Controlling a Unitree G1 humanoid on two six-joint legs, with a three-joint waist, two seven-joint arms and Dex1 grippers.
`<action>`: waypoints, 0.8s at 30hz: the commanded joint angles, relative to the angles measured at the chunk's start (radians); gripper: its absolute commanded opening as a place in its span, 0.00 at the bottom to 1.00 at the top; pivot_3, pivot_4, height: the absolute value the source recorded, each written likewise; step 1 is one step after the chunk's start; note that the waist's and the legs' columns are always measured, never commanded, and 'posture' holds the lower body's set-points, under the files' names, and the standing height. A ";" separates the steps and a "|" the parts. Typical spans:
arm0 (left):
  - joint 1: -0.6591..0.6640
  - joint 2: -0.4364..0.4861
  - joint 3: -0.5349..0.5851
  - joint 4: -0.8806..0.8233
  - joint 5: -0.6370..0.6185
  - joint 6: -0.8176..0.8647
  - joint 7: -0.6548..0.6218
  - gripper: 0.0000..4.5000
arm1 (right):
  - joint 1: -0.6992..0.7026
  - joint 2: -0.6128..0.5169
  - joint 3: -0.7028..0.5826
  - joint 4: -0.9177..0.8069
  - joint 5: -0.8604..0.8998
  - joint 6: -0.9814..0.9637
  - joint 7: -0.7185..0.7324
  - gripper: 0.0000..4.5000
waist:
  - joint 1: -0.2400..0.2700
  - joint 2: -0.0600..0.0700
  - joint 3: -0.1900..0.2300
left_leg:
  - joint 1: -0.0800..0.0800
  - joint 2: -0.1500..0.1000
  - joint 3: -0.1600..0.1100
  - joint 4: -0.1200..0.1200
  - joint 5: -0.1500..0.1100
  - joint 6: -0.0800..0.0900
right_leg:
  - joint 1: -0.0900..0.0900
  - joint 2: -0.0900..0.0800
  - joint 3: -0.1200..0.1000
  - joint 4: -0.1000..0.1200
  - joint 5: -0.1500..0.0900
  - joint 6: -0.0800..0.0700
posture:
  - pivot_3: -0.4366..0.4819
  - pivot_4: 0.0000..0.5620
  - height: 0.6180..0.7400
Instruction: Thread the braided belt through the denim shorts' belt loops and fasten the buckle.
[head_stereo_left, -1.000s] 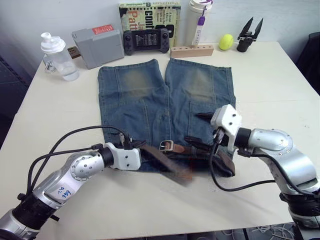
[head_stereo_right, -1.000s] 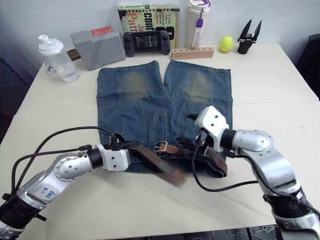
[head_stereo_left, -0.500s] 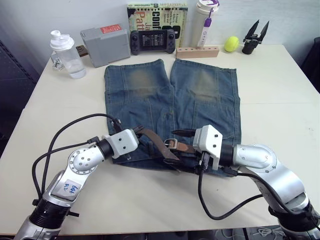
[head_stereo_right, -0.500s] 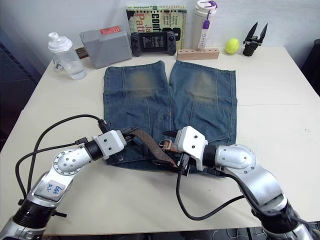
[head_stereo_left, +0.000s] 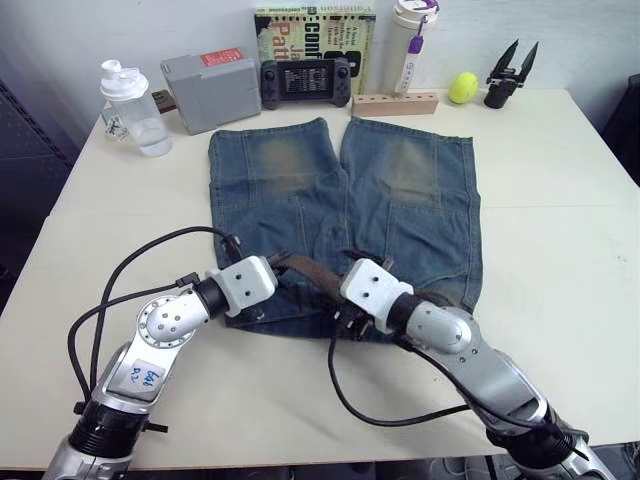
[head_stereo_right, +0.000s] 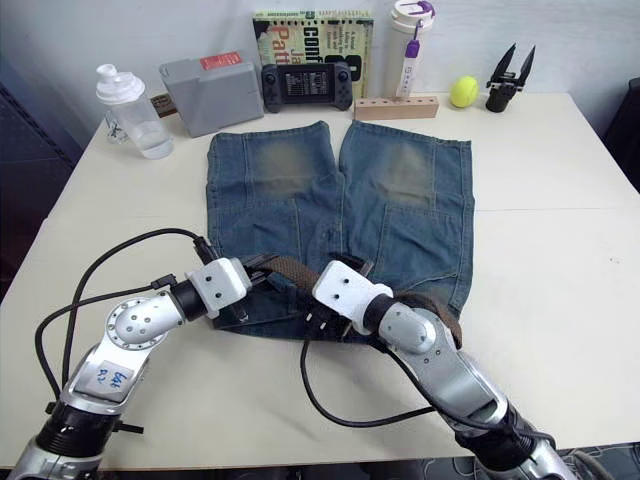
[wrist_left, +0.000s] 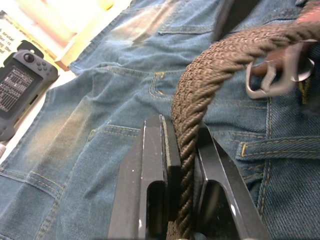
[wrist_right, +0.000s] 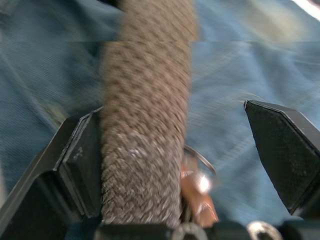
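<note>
The braided belt (wrist_left: 210, 75) lies along the waistband of the denim shorts (head_stereo_left: 340, 190), which are spread flat on the desk (head_stereo_left: 560, 200) with the legs pointing away from the robot. The left gripper (wrist_left: 181, 150) is clamped narrow on the strap, which arches up out of its fingers toward the buckle (wrist_left: 267, 75), just beyond them over the denim. The right gripper (wrist_right: 175, 150) stands wide: the belt rests against one finger (wrist_right: 75, 165) while the other is well apart from it, so nothing is pinched there. A bit of metal and brown strap end shows between those fingers, blurred.

How many belt loops (wrist_left: 280, 147) already carry the strap cannot be told, and the buckle looks unfastened.

The risks, as I judge them: closing the right gripper now could catch denim along with the strap and drag the waistband into a bunch. The left grip sits near the strap's edge, so a pull could twist the braid or slip it free, backing it out of a loop.
</note>
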 joint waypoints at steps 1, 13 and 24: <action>0.020 -0.005 0.038 -0.022 -0.029 -0.057 -0.021 0.09 | 0.040 0.014 -0.032 -0.069 -0.116 -0.036 -0.093 1.00 | -0.002 0.000 0.000 | 0.000 0.000 0.000 0.000 0.000 0.000 | 0.000 0.000 0.000 0.000 0.000 0.000 | 0.48 0.27 0.88; 0.030 -0.011 0.055 0.013 -0.025 -0.105 -0.043 0.09 | 0.134 -0.019 -0.045 -0.102 -0.320 -0.246 -0.125 1.00 | -0.001 0.000 0.000 | 0.000 0.000 0.000 0.000 0.000 0.000 | 0.000 0.001 0.000 0.000 0.000 0.000 | 0.48 0.27 0.88; 0.032 -0.019 0.054 0.030 -0.010 -0.105 -0.035 0.09 | 0.213 -0.041 -0.102 -0.115 -0.384 -0.327 -0.058 1.00 | -0.001 0.000 0.000 | 0.000 0.000 0.001 0.000 0.000 0.000 | 0.000 0.001 0.001 0.001 0.000 0.000 | 0.48 0.27 0.88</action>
